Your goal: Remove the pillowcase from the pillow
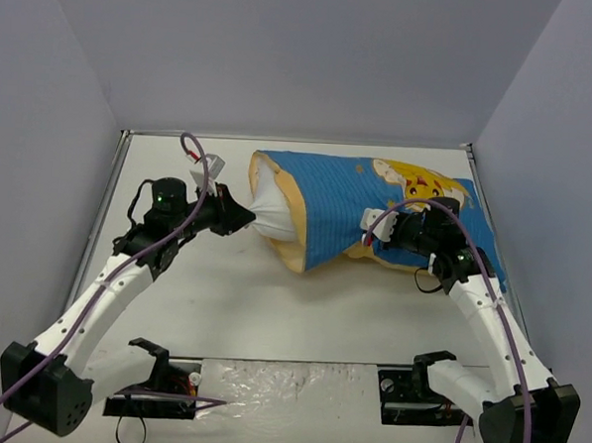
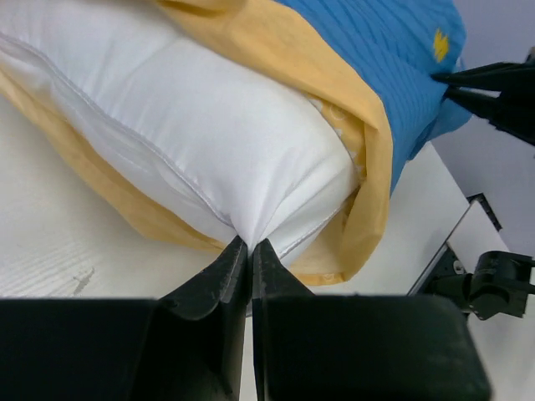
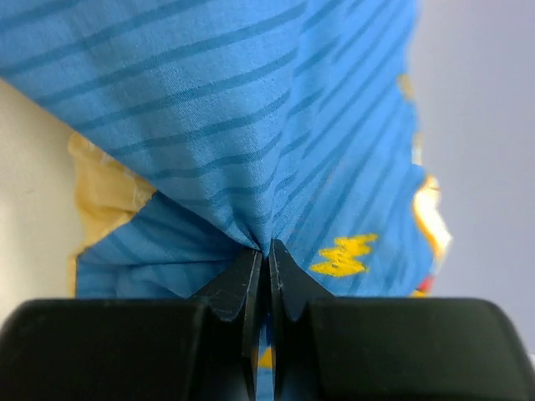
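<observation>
1. The left hand point(image 2: 249, 244) is pinching the end of the pillow point(image 2: 209, 125). Its two fingers are pressing almost flat together on a gathered tuck of white cloth right at their tips.
2. Straight ahead of that hand, the white end of the pillow is poking out of the open mouth of the pillowcase point(image 1: 347, 199). The yellow lining is folding back around the white end like a collar, just beyond the fingertips and to both sides of them.
3. The right hand point(image 3: 267, 246) is gripping a fold of the blue striped fabric. Its fingers are nearly touching, and the cloth is bunching into creases that are fanning out from the tips.
4. The pillowcase is spreading out in front of and above the right hand, filling most of its view. A small yellow print is sitting just to the right of the tips, and a strip of yellow lining is showing further to their left.
5. From above, the hands are pointing toward each other. The left one is holding the bare white end, and the right one is holding the case on its near side, farther along.
6. The bundle is being held up off the tabletop point(image 1: 272, 300) between the hands, with most of the pillow lying inside the case.
</observation>
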Controlling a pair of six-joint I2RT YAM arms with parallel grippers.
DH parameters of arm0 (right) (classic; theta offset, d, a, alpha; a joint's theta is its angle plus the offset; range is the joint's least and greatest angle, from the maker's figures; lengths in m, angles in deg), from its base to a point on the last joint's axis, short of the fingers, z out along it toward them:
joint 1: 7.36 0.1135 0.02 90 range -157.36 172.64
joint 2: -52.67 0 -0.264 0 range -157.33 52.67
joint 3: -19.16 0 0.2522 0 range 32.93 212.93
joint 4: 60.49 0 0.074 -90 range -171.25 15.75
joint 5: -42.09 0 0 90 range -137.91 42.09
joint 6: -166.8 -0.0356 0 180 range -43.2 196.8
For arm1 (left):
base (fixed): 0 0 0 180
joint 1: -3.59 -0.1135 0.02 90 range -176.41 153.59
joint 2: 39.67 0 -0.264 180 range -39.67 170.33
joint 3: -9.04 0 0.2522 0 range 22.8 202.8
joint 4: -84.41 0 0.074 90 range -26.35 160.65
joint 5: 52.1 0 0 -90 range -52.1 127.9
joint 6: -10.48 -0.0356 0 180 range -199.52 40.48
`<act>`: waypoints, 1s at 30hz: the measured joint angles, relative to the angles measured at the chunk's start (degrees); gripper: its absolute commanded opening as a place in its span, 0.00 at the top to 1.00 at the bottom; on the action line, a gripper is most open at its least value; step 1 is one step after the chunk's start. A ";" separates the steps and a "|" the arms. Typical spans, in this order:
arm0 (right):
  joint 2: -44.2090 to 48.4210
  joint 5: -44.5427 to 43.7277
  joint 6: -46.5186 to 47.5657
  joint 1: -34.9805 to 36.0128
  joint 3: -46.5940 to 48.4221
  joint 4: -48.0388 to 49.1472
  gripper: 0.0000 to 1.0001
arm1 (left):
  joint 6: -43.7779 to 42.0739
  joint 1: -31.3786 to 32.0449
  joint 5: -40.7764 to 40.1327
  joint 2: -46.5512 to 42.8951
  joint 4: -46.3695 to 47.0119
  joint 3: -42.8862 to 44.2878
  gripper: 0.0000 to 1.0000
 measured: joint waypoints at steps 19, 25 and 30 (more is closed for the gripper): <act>13.62 11.74 -5.20 -5.55 -8.17 -11.63 0.56 | 15.39 -0.90 -1.22 -21.16 -4.61 -15.43 0.81; 10.43 12.48 -15.82 -5.53 2.51 -14.43 0.47 | 16.26 -0.92 -9.20 -27.52 -13.97 -14.62 0.19; 2.69 12.46 -29.92 -5.53 13.25 -8.61 0.44 | 16.44 -0.98 -15.41 -32.35 -17.75 -8.59 0.15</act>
